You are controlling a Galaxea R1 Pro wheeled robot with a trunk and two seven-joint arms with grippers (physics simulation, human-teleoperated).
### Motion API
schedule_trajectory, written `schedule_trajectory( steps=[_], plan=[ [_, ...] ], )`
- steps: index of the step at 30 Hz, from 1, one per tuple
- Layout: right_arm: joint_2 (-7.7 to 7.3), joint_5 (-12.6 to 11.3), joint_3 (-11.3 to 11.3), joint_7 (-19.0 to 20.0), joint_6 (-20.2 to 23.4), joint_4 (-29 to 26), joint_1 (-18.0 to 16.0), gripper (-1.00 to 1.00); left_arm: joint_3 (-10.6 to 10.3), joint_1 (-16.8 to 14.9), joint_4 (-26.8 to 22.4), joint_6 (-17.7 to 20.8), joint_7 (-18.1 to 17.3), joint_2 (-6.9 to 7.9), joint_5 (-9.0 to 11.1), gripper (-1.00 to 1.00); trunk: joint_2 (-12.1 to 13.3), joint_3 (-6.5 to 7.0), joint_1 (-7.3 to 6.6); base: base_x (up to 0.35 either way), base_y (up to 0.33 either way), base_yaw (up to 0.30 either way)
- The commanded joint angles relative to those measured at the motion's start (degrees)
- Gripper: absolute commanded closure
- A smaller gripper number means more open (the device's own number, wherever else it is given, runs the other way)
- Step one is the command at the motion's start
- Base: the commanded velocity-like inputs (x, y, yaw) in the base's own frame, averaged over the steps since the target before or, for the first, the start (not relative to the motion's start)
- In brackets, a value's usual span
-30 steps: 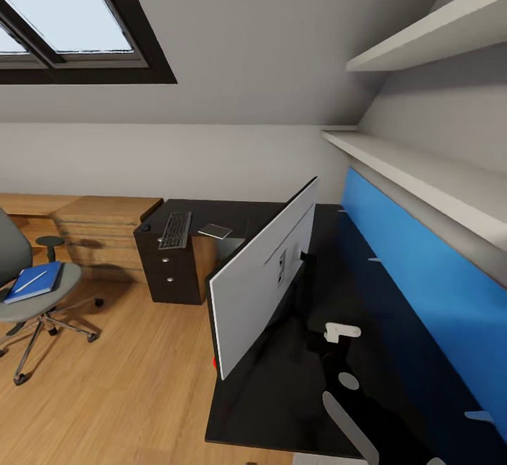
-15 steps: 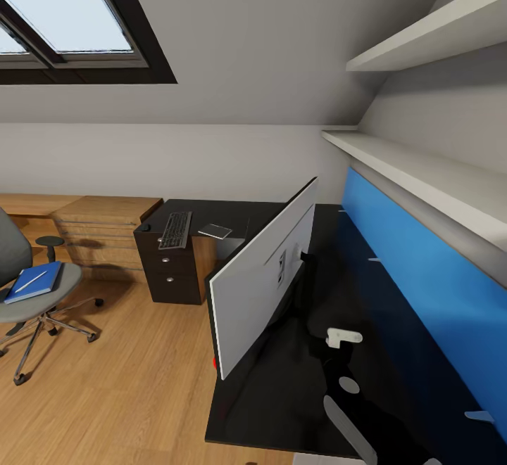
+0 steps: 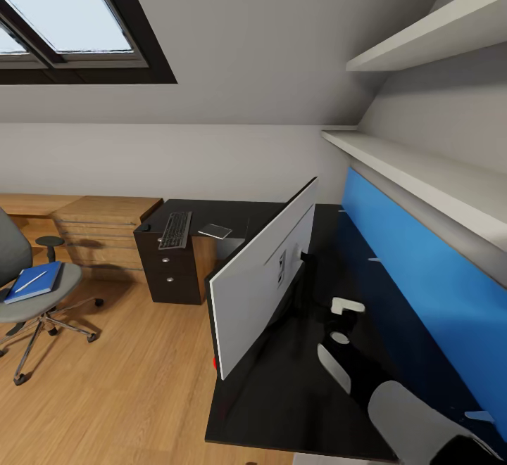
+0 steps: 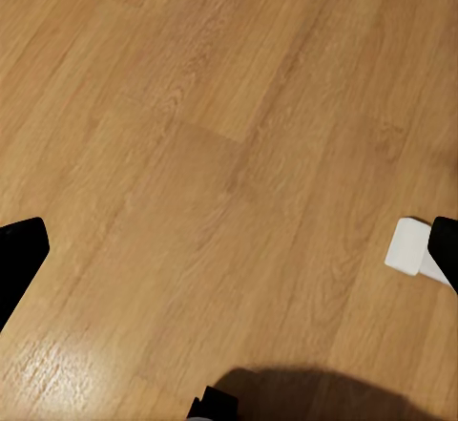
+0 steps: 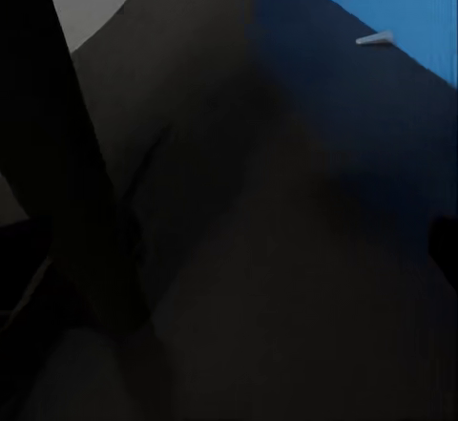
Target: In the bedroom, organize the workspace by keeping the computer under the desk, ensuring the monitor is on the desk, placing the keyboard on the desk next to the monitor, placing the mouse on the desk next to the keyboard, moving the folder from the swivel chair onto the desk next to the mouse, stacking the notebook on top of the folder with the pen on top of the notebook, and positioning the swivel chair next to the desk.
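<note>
We see the thin black widescreen monitor (image 3: 264, 278) standing on the glossy black L-shaped desk (image 3: 282, 395), pale back toward us, our right gripper (image 3: 345, 308) just behind it, jaws too dark to judge; the left gripper (image 4: 229, 278) hangs spread over wooden floor (image 4: 210, 135)

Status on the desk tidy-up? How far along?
Done: monitor and keyboard are on the desk, though apart. In hand: right arm reaching over the desk behind the monitor; tool state unclear. Left: folder with pen on the swivel chair, away from the desk.
</note>
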Motion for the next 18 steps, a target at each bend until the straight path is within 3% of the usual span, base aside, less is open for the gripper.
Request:
schedule_trajectory(
  steps=[1,5,11,18],
  plan=[
    [0.32,-0.18,0.42,-0.17,-0.51,1.83,-1.33,-1.0,-0.02,0.01,-0.09,-0.11,0.07,-0.01,0.38,-1.0,-0.06,-0.07,0.01,0.0,0.0,0.0],
    [1.49,2.31,0.29,0.28,-1.8,6.9,-4.56,-1.0,-0.02,0.01,-0.08,-0.11,0.07,-0.01,0.37,-1.0,-0.06,-0.07,0.01,0.0,0.0,0.0],
    [2.21,6.45,0.21,0.54,-5.45,10.12,-6.24,-1.0,-0.02,0.01,-0.08,-0.11,0.14,-0.01,0.38,-1.0,-0.06,-0.07,0.01,0.0,0.0,0.0],
    [2.45,8.4,0.51,1.11,-9.41,14.0,-6.75,-1.0,-0.02,0.01,-0.08,-0.11,0.16,-0.01,0.35,-1.0,-0.06,-0.07,0.01,0.0,0.0,0.0]
  ],
)
